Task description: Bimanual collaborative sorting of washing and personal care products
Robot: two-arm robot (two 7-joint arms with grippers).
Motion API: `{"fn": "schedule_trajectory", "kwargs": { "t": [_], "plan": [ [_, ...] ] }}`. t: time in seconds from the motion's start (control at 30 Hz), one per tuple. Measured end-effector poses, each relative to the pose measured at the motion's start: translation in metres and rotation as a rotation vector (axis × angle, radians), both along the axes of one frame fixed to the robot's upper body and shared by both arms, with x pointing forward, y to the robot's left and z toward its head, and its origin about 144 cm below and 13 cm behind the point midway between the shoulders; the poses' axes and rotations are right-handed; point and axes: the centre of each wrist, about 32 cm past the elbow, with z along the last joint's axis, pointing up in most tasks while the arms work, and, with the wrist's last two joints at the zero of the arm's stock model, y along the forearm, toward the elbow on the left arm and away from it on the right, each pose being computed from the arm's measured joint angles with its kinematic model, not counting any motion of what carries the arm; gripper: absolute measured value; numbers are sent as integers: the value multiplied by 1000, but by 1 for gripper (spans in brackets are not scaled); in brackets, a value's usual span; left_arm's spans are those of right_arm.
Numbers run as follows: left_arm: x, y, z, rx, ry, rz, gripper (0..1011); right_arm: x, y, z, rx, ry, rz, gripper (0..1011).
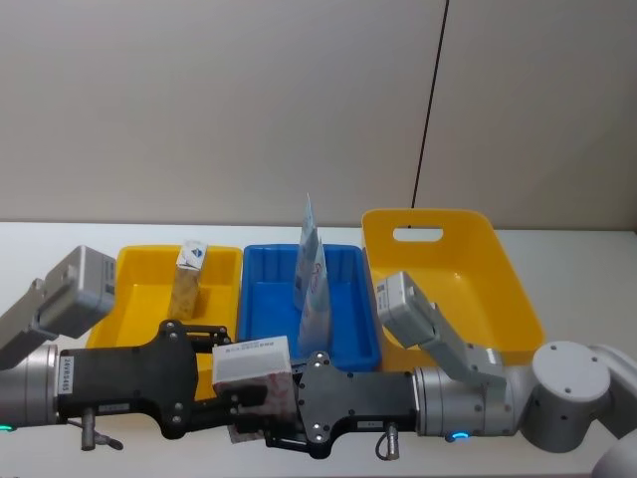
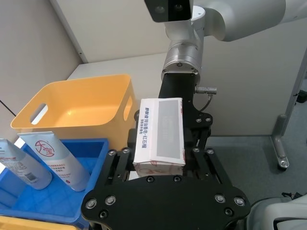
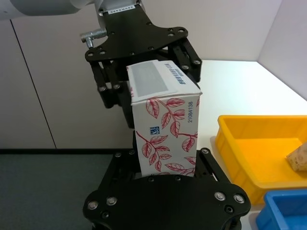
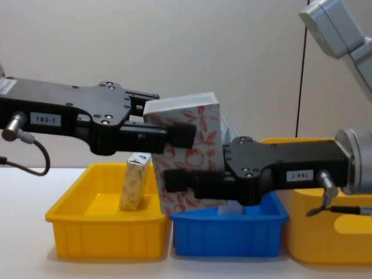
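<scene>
A white carton (image 4: 203, 154) of smooth card, printed with red leafy vines, is held in the air on the near side of the trays, over the seam between the small yellow tray (image 4: 107, 235) and the blue tray (image 4: 229, 235). Its upper part is clamped by the flat black fingers of the left gripper (image 4: 174, 135), and its lower part by those of the right gripper (image 4: 174, 179), each pair closed against opposite faces. A beige carton (image 4: 133, 183) is stood nearly upright in the small yellow tray, with bare floor to its left. Glossy pale tubes (image 1: 312, 274) are propped in the blue tray, flat ends up. A large yellow bin (image 1: 468, 269) with a handle slot is set on the right of the white table (image 1: 50, 244), its smooth floor bare.
</scene>
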Motion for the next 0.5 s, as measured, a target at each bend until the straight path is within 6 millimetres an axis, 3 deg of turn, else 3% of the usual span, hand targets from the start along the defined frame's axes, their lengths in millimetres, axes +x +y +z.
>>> {"fn": "schedule_trajectory", "kwargs": {
  "t": [0.5],
  "plan": [
    [0, 0, 0, 0, 0, 0, 902, -3, -4, 3, 9, 6, 9, 371]
  ]
}}
